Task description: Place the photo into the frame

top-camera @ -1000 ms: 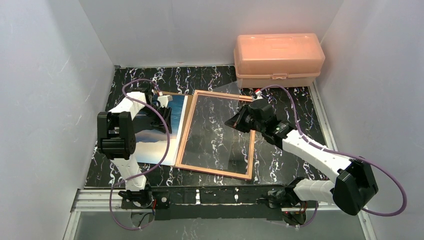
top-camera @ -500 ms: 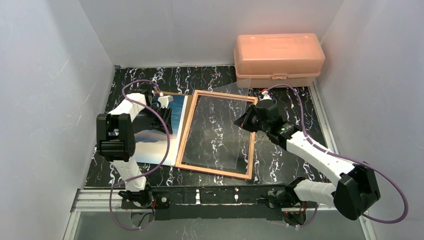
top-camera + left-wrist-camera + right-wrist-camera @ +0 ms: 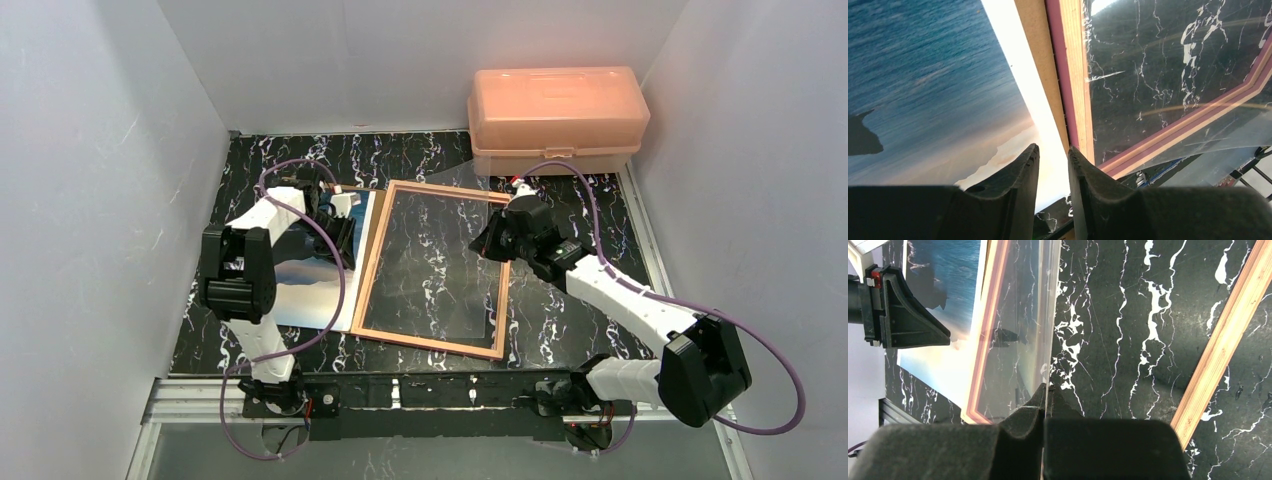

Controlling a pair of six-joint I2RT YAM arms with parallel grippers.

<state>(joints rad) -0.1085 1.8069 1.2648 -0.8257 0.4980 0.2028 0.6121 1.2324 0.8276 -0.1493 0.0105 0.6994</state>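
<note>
- Lying flat at the left of the overhead view, the photo (image 3: 300, 285) shows its blue sky and pale mountain face up on the black marbled surface (image 3: 400, 155).
- The left tool (image 3: 1053, 150) hangs over the photo's right edge about midway along it. Its two fingers stand a narrow gap apart with nothing clamped between them; whether they touch the print I cannot tell.
- A strip of brown backing board (image 3: 1035, 60) shows between the photo's white margin and the frame.
- The frame (image 3: 430, 343) lies at centre, just right of the photo, tan side up, its left rail just beside that strip.
- The clear pane (image 3: 1018, 315) tilts up out of the frame, right edge raised, with marble visible through it.
- The right tool (image 3: 1046, 392) is closed on the pane's right edge, pinching it.
- A peach plastic box (image 3: 555, 115) stands at the upper right, apart from the frame.
</note>
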